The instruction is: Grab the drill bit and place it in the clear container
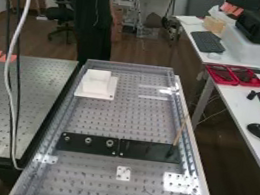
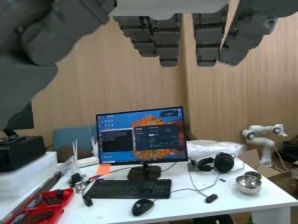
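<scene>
From where I sit, the high view gives me the perforated table [image 1: 122, 117], rimmed by raised edges along both long sides. A white stepped block [image 1: 97, 85] sits near its far end, close to the edge on the view's left. Two black plates [image 1: 89, 144] [image 1: 142, 150] lie end to end across the nearer half, and the perforated stretch between them and the block gives me open room. A slim tan rod [image 1: 180, 132] stands tilted at the view's right end of the plates, close to that edge. I can't tell whether it is the drill bit, nor which clear surface is the container. Nearer me, a small pale plate [image 1: 123, 173] lies flat. A pale cable [image 1: 10, 83] hangs beside the table on the view's left.

In my wrist view the robot hand [image 2: 167, 42] is open: straight fingers in two pairs, spread apart with bare wood wall [image 2: 133, 85] behind the gap, the thumb well off to one side. I see it pinching nothing. Beyond it, a metal bowl [image 2: 249, 184] sits near the edge of a white side table [image 2: 206, 202].
</scene>
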Motion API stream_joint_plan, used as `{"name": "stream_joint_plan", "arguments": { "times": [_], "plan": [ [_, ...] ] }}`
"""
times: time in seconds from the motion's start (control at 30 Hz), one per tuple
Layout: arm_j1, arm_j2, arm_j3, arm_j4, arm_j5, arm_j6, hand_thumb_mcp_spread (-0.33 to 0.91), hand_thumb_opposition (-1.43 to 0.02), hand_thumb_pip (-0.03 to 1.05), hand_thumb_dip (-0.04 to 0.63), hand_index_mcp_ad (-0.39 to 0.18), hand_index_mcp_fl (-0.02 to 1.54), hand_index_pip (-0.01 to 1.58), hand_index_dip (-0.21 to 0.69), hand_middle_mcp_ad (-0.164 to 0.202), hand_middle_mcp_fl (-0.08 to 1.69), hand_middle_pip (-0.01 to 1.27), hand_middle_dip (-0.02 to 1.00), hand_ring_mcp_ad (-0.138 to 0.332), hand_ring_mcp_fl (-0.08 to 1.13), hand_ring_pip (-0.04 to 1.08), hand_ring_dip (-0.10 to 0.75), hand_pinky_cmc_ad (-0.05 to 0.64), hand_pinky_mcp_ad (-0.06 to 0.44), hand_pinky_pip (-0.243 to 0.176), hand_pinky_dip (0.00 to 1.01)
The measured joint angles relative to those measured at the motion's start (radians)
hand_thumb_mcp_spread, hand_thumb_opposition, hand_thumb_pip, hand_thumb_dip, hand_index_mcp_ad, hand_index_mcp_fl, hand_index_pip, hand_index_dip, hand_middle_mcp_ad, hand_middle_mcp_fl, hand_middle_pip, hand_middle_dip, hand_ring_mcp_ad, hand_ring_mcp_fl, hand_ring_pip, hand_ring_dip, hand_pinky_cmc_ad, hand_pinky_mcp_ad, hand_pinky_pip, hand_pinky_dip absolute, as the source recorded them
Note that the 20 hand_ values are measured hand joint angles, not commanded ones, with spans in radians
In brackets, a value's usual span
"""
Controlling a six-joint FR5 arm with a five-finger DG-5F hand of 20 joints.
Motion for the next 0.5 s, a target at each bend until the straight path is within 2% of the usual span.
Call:
{"name": "stream_joint_plan", "arguments": {
  "times": [0.5],
  "plan": [
    [0.001,0.004,-0.003,0.000,0.002,-0.001,0.09,-0.70,0.15,0.007,0.129,0.02,0.08,-0.051,0.150,0.02,0.14,0.08,0.262,0.08,0.08,-0.021,0.312,0.229,-0.138,0.20]
  ]
}}
